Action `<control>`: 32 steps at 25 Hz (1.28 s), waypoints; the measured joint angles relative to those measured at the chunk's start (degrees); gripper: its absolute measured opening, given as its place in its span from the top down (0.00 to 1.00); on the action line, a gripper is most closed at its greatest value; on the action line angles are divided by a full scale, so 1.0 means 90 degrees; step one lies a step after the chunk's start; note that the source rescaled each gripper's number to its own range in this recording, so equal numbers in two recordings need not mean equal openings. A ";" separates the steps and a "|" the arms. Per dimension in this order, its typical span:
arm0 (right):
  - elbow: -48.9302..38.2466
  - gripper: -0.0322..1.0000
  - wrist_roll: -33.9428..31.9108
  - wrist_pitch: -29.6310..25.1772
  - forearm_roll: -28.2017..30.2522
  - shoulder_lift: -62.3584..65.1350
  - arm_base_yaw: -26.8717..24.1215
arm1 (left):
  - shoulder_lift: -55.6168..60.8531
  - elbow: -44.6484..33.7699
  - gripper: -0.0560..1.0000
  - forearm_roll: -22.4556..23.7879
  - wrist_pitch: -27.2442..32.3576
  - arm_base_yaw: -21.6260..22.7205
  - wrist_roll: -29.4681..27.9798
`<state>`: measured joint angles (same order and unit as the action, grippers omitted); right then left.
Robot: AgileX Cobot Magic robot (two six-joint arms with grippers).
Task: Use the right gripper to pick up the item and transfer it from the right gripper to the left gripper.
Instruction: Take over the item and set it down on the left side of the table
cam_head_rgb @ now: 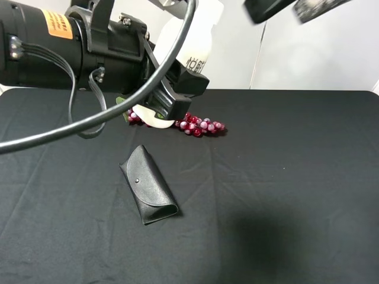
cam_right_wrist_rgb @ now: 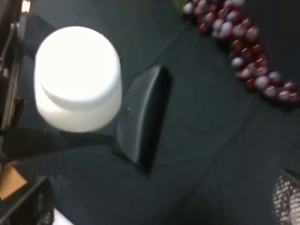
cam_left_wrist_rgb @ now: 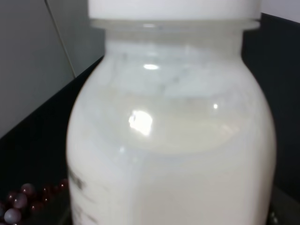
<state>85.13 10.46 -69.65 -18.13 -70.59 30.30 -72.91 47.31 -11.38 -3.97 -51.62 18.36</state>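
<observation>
The item, a white plastic bottle with a white cap, hangs high above the table in my left gripper, whose black fingers are shut around its lower body. The bottle fills the left wrist view, cap uppermost. In the right wrist view its cap shows from above, with the left gripper's black parts beside it. My right gripper is a blurred dark shape at the top edge, apart from the bottle. Its fingertips show wide apart at the lower corners with nothing between them.
A black glasses case lies on the black tablecloth left of the middle, also in the right wrist view. A red grape bunch lies behind it, under the held bottle. The left arm's cable loops across.
</observation>
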 joint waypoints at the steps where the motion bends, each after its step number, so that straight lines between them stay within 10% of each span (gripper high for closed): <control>1: 0.0000 0.02 -0.0077 0.0000 0.0100 0.0146 0.0000 | 0.0000 0.0000 0.95 0.0000 0.0000 0.0000 0.0000; 32: -0.5660 0.02 -0.1333 0.0283 0.1915 0.6337 0.0000 | 0.0000 0.0000 0.95 0.0000 0.0000 0.0000 0.0000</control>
<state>34.20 -1.54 -67.10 -0.90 -13.56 30.30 -72.91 47.31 -11.38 -3.97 -51.62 18.36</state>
